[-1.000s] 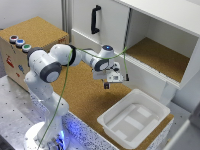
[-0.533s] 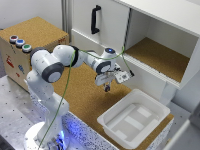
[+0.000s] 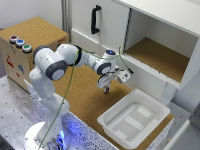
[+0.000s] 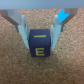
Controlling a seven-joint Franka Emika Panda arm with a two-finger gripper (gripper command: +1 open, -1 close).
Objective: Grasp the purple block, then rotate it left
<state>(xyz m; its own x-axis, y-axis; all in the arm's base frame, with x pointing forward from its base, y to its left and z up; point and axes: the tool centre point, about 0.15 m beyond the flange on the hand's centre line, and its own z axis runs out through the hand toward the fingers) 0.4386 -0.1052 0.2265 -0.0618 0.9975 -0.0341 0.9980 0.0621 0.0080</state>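
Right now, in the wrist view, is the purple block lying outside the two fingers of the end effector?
No, the purple block sits between the two fingers, one finger on each side of it.

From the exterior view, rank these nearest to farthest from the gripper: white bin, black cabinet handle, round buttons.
1. White bin: just below the gripper, towards the exterior view's right.
2. Black handle: on the cabinet door, above the gripper.
3. Round buttons: on the box at the exterior view's far left.
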